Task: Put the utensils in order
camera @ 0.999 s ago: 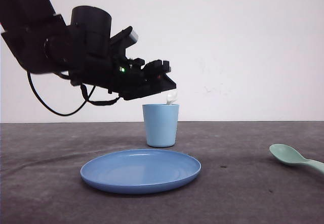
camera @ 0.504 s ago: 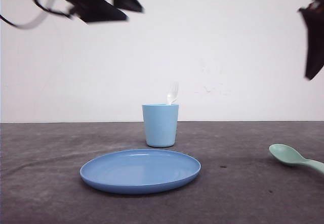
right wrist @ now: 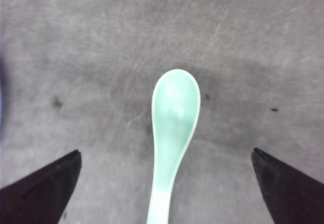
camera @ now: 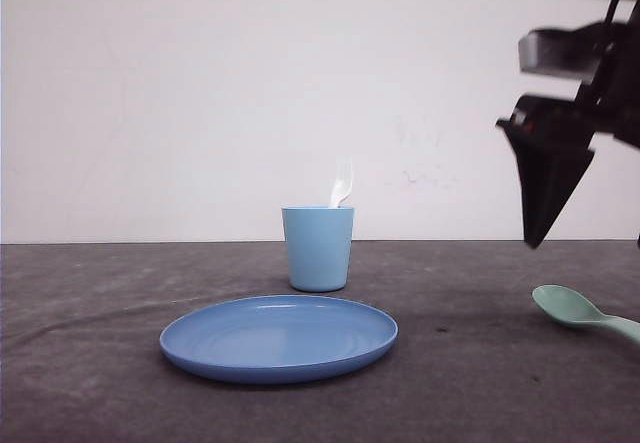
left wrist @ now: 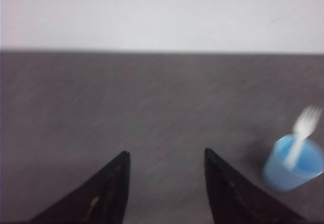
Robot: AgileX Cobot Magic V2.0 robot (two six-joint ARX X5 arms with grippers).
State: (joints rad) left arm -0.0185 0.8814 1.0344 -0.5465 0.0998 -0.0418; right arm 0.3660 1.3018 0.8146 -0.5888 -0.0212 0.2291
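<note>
The white fork (camera: pixel 342 183) stands tines up in the light blue cup (camera: pixel 318 248); the left wrist view shows the fork (left wrist: pixel 304 127) in the cup (left wrist: pixel 292 166) too. My left gripper (left wrist: pixel 164 155) is open and holds nothing, well away from the cup. The mint-green spoon (camera: pixel 575 308) lies on the table at the right. My right gripper (camera: pixel 540 228) hangs above it, pointing down. In the right wrist view the spoon (right wrist: pixel 174 113) lies between the wide-open fingers of that gripper (right wrist: pixel 166 154), which do not touch it.
A round blue plate (camera: pixel 278 338) lies in front of the cup, near the table's front. The dark grey table (camera: pixel 120 293) runs back to a white wall. The spoon's handle reaches past the front view's right edge.
My left arm has let go of the fork in the cup and risen out of the front view at the upper left. My right arm has come down from the upper right toward the spoon.
</note>
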